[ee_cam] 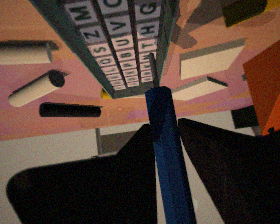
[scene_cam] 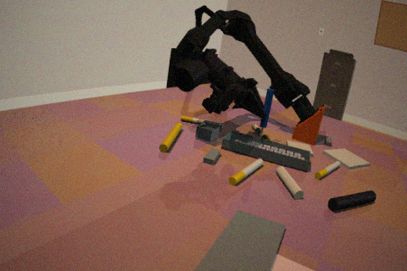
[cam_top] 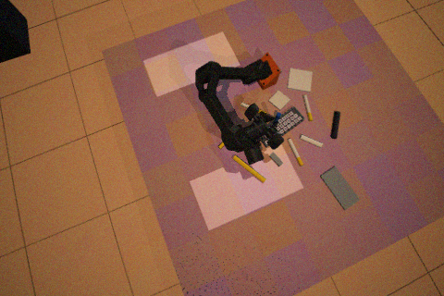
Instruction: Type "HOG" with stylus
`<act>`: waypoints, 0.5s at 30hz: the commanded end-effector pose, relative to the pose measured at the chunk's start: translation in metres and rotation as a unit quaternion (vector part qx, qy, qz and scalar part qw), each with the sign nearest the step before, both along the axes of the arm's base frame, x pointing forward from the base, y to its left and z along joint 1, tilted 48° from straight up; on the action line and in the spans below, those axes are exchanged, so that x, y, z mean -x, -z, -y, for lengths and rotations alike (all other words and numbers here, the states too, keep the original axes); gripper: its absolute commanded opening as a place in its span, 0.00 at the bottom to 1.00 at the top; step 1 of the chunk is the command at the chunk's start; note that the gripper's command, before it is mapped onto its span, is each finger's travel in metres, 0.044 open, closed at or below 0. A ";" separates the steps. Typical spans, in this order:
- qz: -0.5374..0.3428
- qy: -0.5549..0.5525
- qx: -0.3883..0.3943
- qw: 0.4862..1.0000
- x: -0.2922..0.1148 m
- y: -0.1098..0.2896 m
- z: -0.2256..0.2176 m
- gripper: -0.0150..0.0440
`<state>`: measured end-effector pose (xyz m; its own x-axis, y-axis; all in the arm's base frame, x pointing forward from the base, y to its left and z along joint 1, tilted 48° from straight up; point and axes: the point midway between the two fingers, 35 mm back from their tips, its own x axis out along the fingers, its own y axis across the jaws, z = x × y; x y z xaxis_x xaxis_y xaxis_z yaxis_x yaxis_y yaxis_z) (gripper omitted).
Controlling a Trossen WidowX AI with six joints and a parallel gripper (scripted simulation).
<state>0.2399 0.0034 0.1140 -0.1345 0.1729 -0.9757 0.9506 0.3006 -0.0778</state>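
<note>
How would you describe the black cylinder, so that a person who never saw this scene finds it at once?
Start at the dark keyboard in the middle of the purple checkered mat. Beyond its end farthest from the arm, past the loose sticks, lies the black cylinder. The nearby sticks are white or yellow-tipped; this one alone is black all over.

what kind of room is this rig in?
Looks like an office-type room: a grey filing cabinet against the wall, a cork board hung to the right of it, tan floor tiles around the patchwork work surface.
</note>
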 end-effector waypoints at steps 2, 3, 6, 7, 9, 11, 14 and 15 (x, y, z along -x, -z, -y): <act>-0.001 -0.001 0.002 1.000 0.001 0.003 0.003 0.39; -0.001 -0.001 0.002 1.000 0.001 0.003 0.003 0.39; -0.001 -0.001 0.002 1.000 0.001 0.004 0.004 0.39; -0.001 -0.001 0.002 1.000 0.001 0.004 0.003 0.39; -0.001 -0.001 0.002 1.000 0.001 0.004 0.004 0.39; -0.001 -0.001 0.002 1.000 0.000 0.005 0.005 0.39; -0.001 -0.001 0.002 1.000 0.000 0.006 0.006 0.39; -0.001 -0.001 0.002 1.000 0.000 0.006 0.006 0.39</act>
